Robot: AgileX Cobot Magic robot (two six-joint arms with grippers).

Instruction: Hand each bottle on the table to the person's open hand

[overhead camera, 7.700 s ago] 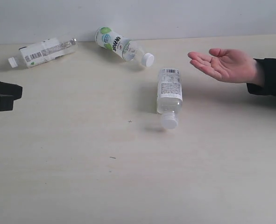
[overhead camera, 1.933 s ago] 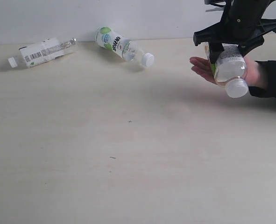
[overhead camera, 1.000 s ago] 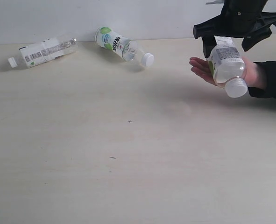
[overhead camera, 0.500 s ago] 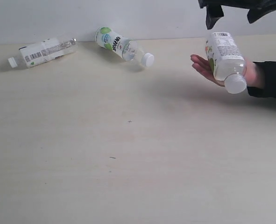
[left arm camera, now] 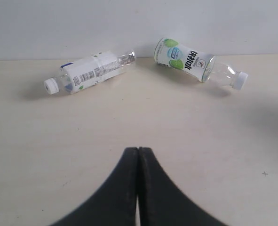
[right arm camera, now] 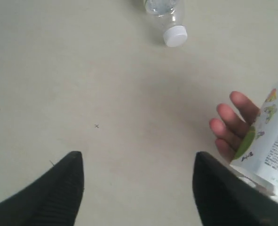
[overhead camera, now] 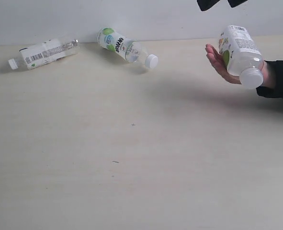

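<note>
Both sets of jaws were empty. The right jaws stood wide apart and had lifted almost out of the top of the exterior view; 4 s earlier they had been clamped on the delivered bottle (overhead camera: 241, 52) over the palm. That bottle lay tilted, cap end lowest, in the person's open hand (overhead camera: 218, 64), held above the right side of the surface (overhead camera: 131, 167) and raised a little since the release. The mid-surface spot where the bottle had first lain was bare. The left jaws were pressed shut on nothing, well above the surface and facing the 2 remaining bottles. These were the barcode-label bottle (overhead camera: 43, 52) and the green-label bottle (overhead camera: 124, 47), both on their sides near the far edge, well apart from the hand. Judged stage: 1 handover complete, 2 still to do, and the hand had to be freed before the next.
</note>
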